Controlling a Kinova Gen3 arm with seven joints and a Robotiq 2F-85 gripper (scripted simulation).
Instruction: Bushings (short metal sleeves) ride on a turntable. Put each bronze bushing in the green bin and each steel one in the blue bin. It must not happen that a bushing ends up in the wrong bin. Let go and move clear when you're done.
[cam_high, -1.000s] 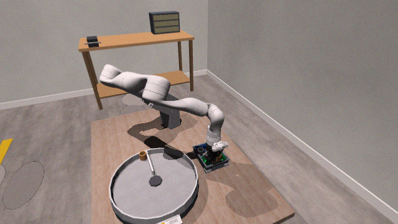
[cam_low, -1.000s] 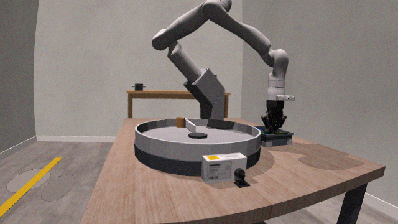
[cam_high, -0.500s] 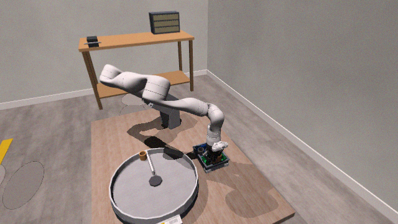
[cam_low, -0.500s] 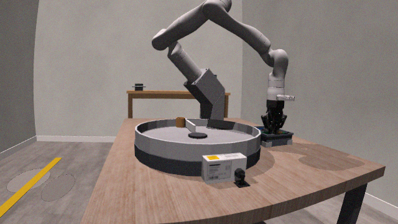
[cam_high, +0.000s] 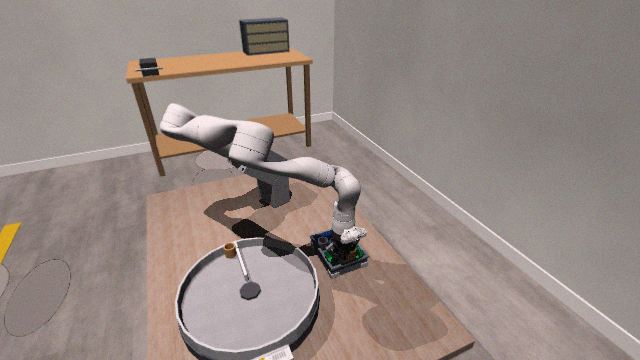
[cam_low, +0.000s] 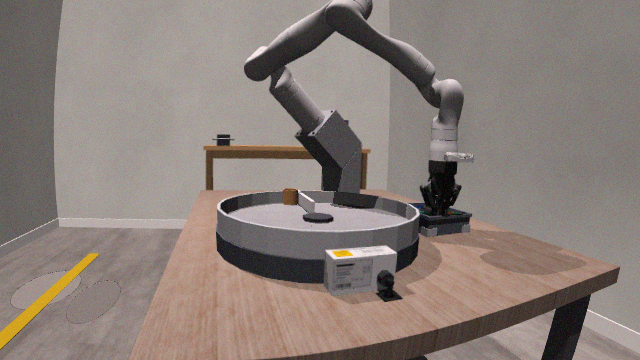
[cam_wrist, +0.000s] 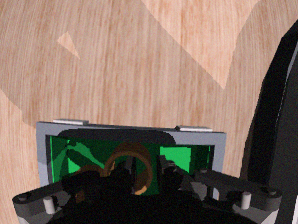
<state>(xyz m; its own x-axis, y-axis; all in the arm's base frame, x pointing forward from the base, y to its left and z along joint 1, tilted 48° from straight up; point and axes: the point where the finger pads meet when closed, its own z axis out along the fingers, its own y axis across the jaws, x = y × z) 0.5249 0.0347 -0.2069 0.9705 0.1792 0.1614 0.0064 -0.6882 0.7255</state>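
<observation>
Because my fingers (cam_high: 343, 249) (cam_low: 440, 204) stand narrowly apart, seemingly gripping nothing, one perhaps inside a bronze bushing (cam_high: 353, 254) (cam_wrist: 149, 170), lifting could snag it out of the green bin (cam_high: 350, 266) (cam_low: 450, 218) (cam_wrist: 42, 152).

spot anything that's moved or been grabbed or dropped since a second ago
No visible change: I see no pickup or release. The gripper is still at the green bin, and the bronze bushing on the turntable stayed by the white bar.
</observation>
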